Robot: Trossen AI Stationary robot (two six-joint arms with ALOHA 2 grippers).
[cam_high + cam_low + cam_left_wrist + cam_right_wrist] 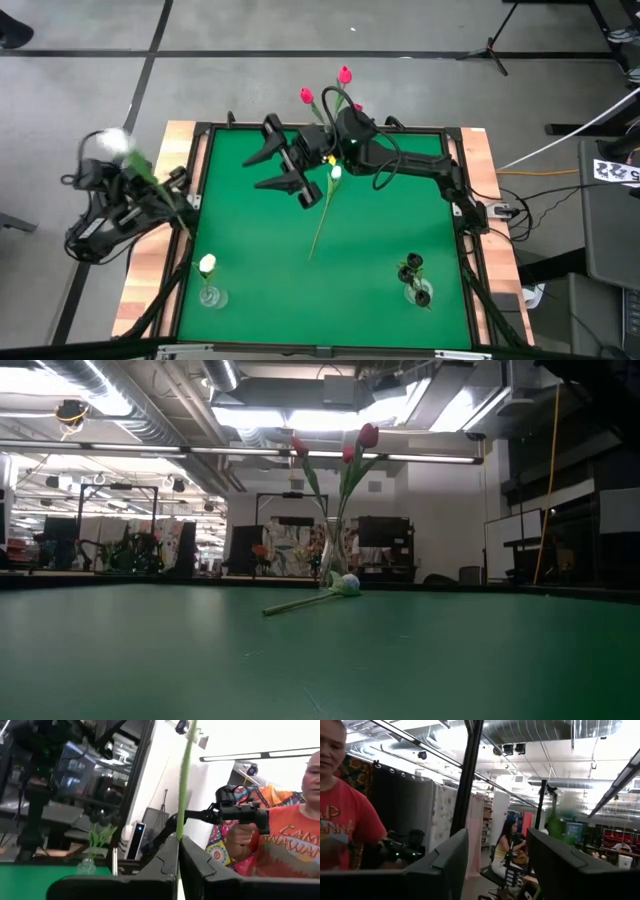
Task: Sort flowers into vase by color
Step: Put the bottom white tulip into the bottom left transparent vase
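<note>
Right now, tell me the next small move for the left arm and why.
Probably carry the white tulip over to the vase with the white flower and lower its stem in. The left pincer is shut on the green stem, off the mat's left edge, and that vase stands at the near-left corner. The right pincer hangs open above another white tulip lying on the mat.

Tulips: pink-red trio (344,75) standing in far vase, white one (325,205) lying mid-desk, another white (207,264) and black pair (414,265) sitting in near vases.
</note>
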